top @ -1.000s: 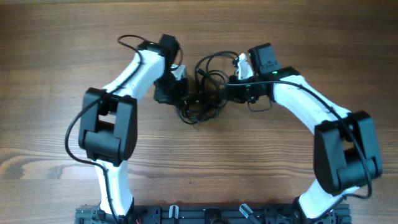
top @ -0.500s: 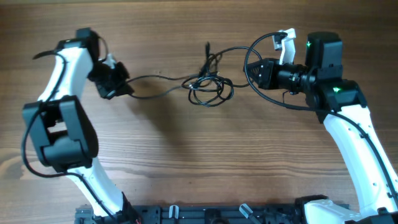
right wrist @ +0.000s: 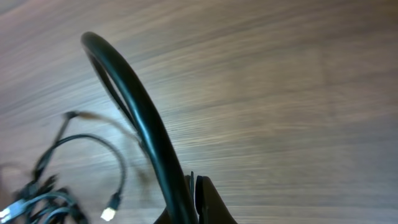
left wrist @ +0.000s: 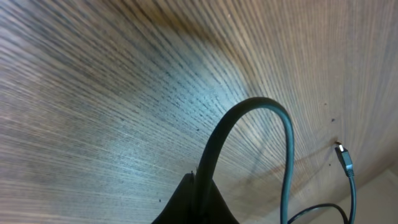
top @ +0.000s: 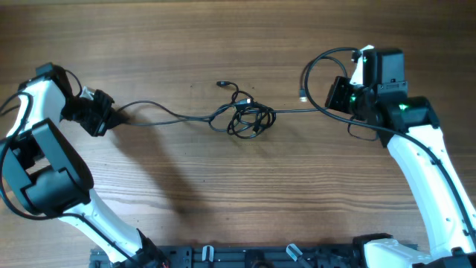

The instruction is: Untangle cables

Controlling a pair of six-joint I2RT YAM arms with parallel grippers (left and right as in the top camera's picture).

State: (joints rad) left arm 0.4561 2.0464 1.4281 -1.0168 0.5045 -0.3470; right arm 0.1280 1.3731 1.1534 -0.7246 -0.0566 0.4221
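The cables [top: 249,119] lie as a small black tangle at mid-table, with one loose plug end [top: 222,83] just above and to its left. One strand runs left from the tangle to my left gripper [top: 108,117], which is shut on it. In the left wrist view that strand [left wrist: 255,102] arches up from the closed jaws of the left gripper [left wrist: 200,186], and a plug [left wrist: 345,162] lies on the wood. Another strand runs right to my right gripper [top: 337,97], shut on it. A loop of cable [right wrist: 134,99] rises out of the right gripper [right wrist: 193,194]; its plug [right wrist: 110,214] hangs near the tangle [right wrist: 37,199].
The wooden table [top: 238,193] carries nothing besides the cables. The left arm [top: 44,171] stands at the far left and the right arm [top: 424,171] at the right. The black base rail [top: 245,257] runs along the front edge.
Both grippers have moved apart from the middle, the left one far to the left. The strands have been drawn out sideways and the tangle has shrunk.
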